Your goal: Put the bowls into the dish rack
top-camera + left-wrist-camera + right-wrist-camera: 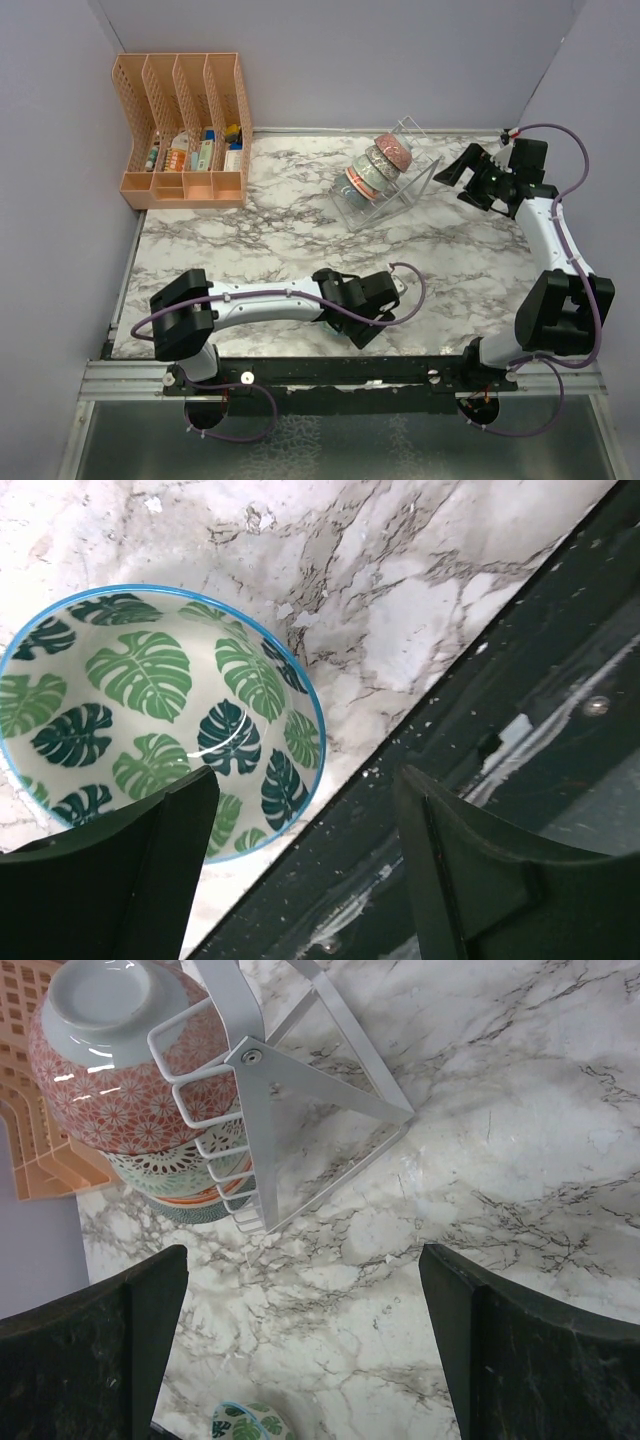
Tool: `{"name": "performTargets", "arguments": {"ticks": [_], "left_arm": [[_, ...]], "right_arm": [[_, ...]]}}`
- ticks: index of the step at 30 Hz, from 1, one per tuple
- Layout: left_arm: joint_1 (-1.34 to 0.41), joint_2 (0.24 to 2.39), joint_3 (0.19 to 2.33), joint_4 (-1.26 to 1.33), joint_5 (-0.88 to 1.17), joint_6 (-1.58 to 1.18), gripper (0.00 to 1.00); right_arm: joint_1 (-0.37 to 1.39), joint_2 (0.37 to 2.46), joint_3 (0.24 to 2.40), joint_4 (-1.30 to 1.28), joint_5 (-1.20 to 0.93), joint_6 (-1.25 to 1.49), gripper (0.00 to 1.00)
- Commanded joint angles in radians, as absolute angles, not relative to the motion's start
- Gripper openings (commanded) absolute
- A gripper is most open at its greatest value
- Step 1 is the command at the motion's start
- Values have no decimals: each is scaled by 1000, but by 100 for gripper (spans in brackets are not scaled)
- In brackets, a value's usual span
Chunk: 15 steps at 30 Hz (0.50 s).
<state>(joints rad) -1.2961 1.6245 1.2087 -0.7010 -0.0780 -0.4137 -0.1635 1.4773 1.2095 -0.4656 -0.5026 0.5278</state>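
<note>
At the far left corner stands an orange organizer on the marble table. Nearer me, the left gripper hangs low at the table's near edge over a leaf-patterned bowl sitting upright. Its jaws are apart and straddle the rim, one finger over the bowl's inside, the other out over the black rail. Further right, the dish rack holds a row of bowls on edge, a red-patterned bowl at the end. Just beside the rack, the right gripper hovers with jaws wide and nothing between them.
</note>
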Motion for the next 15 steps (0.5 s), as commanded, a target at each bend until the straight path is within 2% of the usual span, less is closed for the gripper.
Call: {"name": "performTargets", "arguments": {"ticks": [1, 6, 8, 10, 15], "left_arm": [[-1300, 1670, 1166, -621, -104, -359, 70], [-1300, 1690, 1144, -589, -101, -346, 68], [-1301, 1690, 1146, -586, -106, -336, 63], [-1301, 1690, 1151, -586, -113, -327, 52], [-1301, 1717, 1138, -575, -109, -329, 45]], "right_arm": [[-167, 1452, 1210, -441, -524, 532, 99], [-168, 1463, 1225, -454, -521, 529, 99], [-167, 1466, 1226, -454, -519, 531, 99], [-167, 1469, 1229, -454, -518, 532, 99], [-169, 1478, 1239, -461, -512, 535, 99]]}}
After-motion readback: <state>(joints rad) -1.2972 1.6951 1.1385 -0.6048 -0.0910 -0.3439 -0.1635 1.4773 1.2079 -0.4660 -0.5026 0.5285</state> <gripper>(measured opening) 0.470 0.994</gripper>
